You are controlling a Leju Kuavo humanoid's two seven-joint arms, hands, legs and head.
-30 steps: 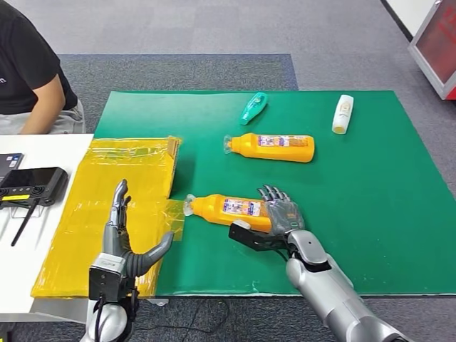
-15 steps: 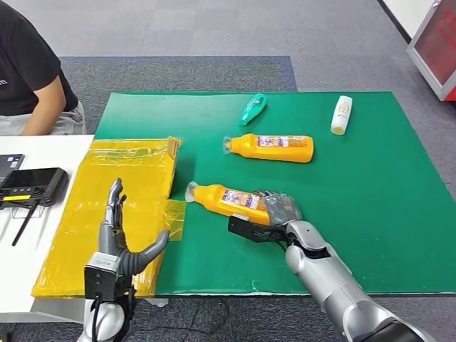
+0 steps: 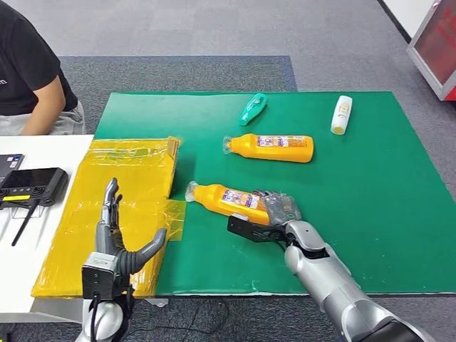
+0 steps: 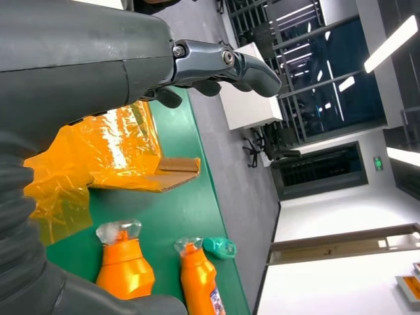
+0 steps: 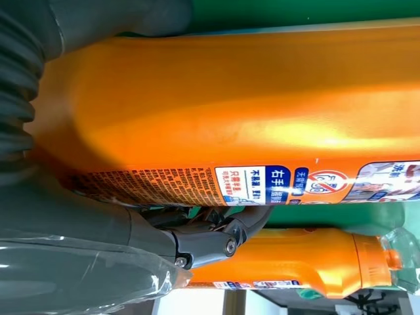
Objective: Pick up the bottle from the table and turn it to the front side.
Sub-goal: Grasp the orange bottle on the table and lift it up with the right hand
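Robot's right hand (image 3: 277, 210) wraps the base end of an orange bottle (image 3: 229, 200) lying near the green mat's (image 3: 365, 185) centre, cap pointing to 9 o'clock. Left hand (image 3: 115, 239) hovers spread and empty. The bottle looks rigid, smooth, likely slippery; a mid-body grip seems safest

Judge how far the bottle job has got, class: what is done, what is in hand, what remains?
Done: the right hand has reached and grips the near bottle. In hand: lifting, though it looks barely off the mat. Left: turning it front side. The left hand hovers open.
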